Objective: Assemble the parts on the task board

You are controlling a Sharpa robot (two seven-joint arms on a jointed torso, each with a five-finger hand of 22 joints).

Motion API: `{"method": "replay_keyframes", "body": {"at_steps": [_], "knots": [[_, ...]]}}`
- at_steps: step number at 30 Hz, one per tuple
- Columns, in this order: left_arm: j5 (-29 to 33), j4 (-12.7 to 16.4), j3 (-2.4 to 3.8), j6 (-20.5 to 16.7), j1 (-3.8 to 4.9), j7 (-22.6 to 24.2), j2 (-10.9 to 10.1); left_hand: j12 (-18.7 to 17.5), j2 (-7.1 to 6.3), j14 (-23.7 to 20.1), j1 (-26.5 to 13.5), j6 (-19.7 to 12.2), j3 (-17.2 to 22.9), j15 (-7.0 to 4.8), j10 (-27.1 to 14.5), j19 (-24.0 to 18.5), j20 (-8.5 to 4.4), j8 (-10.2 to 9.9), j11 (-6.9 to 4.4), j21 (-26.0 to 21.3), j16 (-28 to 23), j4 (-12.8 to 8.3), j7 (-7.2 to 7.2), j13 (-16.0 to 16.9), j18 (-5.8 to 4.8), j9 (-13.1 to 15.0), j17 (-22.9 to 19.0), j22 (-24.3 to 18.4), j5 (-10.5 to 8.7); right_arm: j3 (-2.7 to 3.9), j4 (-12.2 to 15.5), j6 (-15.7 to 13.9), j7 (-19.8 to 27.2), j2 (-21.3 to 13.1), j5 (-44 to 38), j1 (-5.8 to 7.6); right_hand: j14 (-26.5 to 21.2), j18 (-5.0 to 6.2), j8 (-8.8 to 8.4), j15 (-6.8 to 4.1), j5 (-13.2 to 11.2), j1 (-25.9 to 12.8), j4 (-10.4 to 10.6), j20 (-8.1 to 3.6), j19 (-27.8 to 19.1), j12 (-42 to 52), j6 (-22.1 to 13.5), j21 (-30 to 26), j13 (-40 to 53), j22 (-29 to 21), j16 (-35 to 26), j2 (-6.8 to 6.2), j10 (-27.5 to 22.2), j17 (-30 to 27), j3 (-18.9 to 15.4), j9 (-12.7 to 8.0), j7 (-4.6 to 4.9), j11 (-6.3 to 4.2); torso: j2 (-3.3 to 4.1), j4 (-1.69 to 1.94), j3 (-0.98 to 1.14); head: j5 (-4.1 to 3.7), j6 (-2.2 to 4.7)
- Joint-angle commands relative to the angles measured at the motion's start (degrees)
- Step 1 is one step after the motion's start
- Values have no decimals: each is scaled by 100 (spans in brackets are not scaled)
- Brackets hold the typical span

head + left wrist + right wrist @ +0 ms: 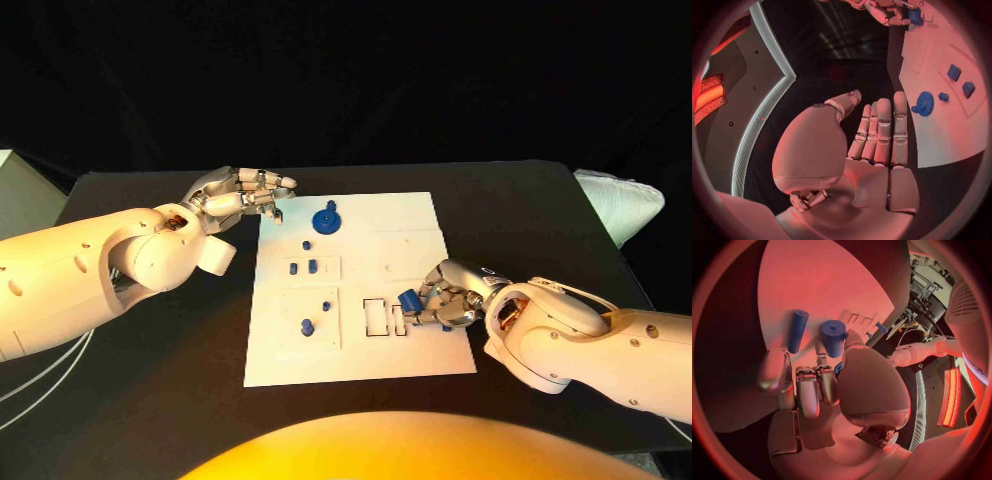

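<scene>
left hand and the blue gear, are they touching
Apart. The left wrist view shows the left hand open beside the board, with white board between its fingertips and the blue gear.

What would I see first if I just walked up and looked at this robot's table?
Probably the white task board in the middle of the black table, dotted with small blue parts. The right hand pinches a blue part over the board's right side, beside some rectangular slots. The left hand hovers with nothing in it at the board's far left corner, near a round blue gear.
</scene>
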Motion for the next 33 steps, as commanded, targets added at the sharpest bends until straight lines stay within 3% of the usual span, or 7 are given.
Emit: {"method": "replay_keyframes", "body": {"at_steps": [1,3,7,12,20,26,33], "knots": [[34,12,3,82,-1,3,0,31,49,16,9,-40,-36,7,-7,32,-5,42,4,-38,-16,2,-9,-8,82,-10,-7,-12,-1,-51,47,-170,-109,-54,176,-57,537,-88,63,-60,196,227,-31,-6,52,45,87,53,893,33,23,163,184,1253,113,31,-32,-75,-5,-3,-4,-6,0],[34,11,3,83,-1,0,-1,31,49,16,9,-40,-36,7,-7,32,-5,42,4,-38,-16,2,-9,-8,82,-10,-7,-12,-1,-50,99,-262,-78,-109,388,-34,539,-89,68,-82,497,297,-39,-24,54,40,122,56,902,50,27,137,190,1264,230,11,-56,-100,-7,-9,-4,-11,0],[34,8,3,87,-2,-6,3,31,49,16,9,-40,-36,7,-7,32,-5,42,4,-38,-16,2,-9,-8,82,-10,-7,-12,-1,-48,203,-386,3,-212,915,86,543,-93,63,-97,787,420,-41,-43,57,34,148,66,917,82,32,62,197,1281,472,-24,-69,-115,-12,-12,-8,-23,0],[34,0,2,94,-4,-16,12,31,49,16,9,-40,-36,7,-7,32,-5,42,4,-38,-16,2,-9,-8,82,-10,-7,-12,-1,-45,328,-426,78,-293,1591,281,546,-95,59,-101,984,478,-48,-48,56,22,157,68,925,106,37,-33,197,1297,726,-50,-69,-118,-3,-6,1,-22,0],[34,-2,1,102,-7,-30,18,31,49,16,9,-40,-36,7,-7,32,-5,42,4,-38,-16,2,-9,-8,82,-10,-7,-12,-1,-44,436,-300,109,-174,2267,459,547,-97,64,-95,950,385,-32,-45,56,28,169,70,939,120,39,-92,206,1302,819,-59,-61,-110,9,-6,-1,-4,0],[34,1,1,113,-7,-35,25,31,49,16,9,-40,-36,7,-7,32,-5,42,4,-38,-16,2,-9,-8,82,-10,-7,-12,-1,-46,363,76,1,59,2382,474,539,-89,72,-81,604,52,-29,-32,37,-19,168,20,915,113,26,-160,188,1269,964,-78,-47,-95,10,-3,-3,-3,0],[34,-4,1,127,-7,-49,32,35,51,12,4,-41,-45,9,-19,34,-4,50,6,-48,-17,11,-7,-12,82,-11,-8,-19,-1,-48,278,304,-115,306,2380,435,541,-87,101,-80,444,-256,-23,-26,37,-13,196,10,936,129,27,-126,205,1276,1028,-84,-55,-97,12,-7,3,2,0]]}}
